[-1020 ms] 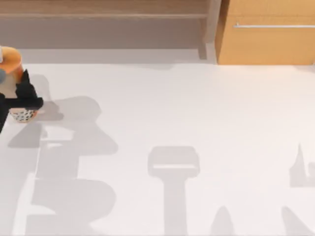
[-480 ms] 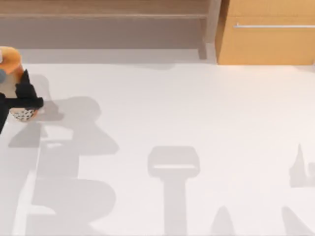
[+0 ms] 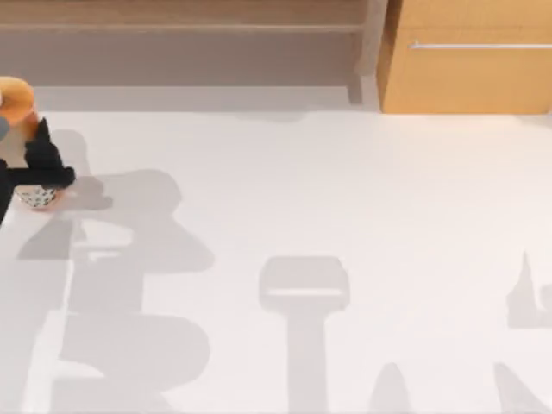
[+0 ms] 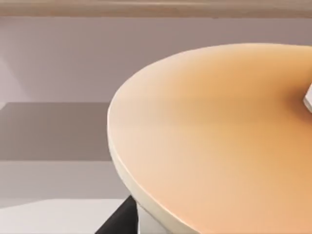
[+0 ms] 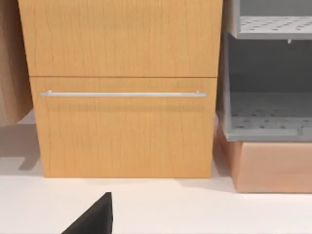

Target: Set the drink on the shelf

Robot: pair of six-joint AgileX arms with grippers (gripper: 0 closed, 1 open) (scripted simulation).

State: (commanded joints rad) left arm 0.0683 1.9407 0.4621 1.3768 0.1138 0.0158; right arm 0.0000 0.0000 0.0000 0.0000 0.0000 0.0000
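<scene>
Drink [image 3: 19, 121] in left gripper [image 3: 39, 168], base slightly higher than before

Orange domed lid of the drink [image 4: 219, 141] close up (pale rim below), grey backdrop behind

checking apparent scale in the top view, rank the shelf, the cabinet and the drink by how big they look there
1. The shelf, widest, spanning most of the far edge.
2. The cabinet, smaller, cropped at the right edge.
3. The drink, smallest, held in the left pincer and cropped at the left edge, so its rank is less certain.
</scene>
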